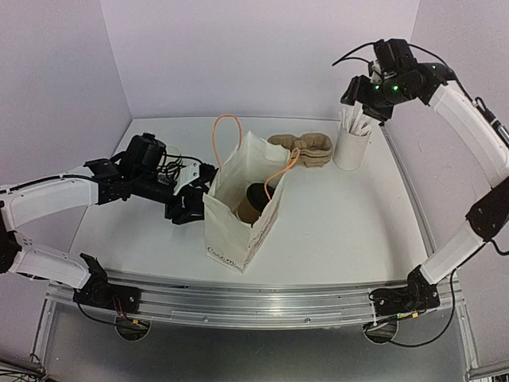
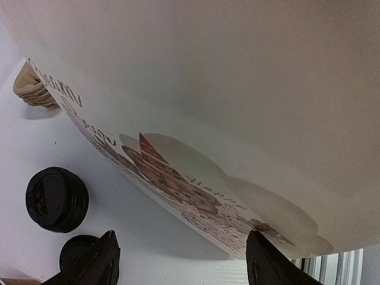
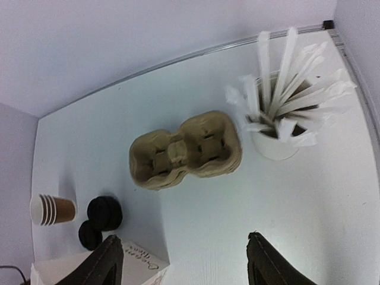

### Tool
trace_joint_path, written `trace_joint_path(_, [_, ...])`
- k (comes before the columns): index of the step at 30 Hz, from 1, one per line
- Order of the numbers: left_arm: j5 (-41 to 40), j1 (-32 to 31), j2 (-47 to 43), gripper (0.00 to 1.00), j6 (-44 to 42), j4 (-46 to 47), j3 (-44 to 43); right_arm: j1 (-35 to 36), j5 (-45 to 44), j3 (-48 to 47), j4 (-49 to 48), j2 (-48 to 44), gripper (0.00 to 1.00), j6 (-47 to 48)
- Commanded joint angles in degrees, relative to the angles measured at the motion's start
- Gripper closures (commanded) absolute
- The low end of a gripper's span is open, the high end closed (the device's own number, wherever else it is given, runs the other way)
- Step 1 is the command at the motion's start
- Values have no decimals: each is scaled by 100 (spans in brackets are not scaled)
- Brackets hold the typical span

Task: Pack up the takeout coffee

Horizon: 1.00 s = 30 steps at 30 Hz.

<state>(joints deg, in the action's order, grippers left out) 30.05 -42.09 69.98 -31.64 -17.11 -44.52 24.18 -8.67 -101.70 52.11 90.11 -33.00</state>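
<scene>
The takeout coffee, a brown paper cup with a black lid, stands inside the open white paper bag in the middle of the table. My left gripper is low at the bag's left side. In the left wrist view the bag's printed wall fills the frame just past the left gripper, which is open and holds nothing. My right gripper hangs high at the back right, over a white cup of wrapped straws. In its own view the right gripper is open and empty.
A stack of pulp cup carriers lies behind the bag, beside the straw cup. A stack of lidless brown cups and black lids sit left of the bag. Orange handles stick up from the bag.
</scene>
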Motion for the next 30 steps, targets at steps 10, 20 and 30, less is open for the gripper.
trace_joint_path(10, [535, -288, 581, 29, 81, 1068, 124, -1280, -424, -2083, 320, 2250, 51, 1177])
trace_joint_path(20, [381, -354, 554, 29, 97, 1366, 397, -1398, -134, -3254, 127, 3394, 59, 1687])
trace_joint_path(30, [-130, -352, 159, 28, 482, 1090, 510, -1448, -339, -3653, -161, 4135, 58, 1711])
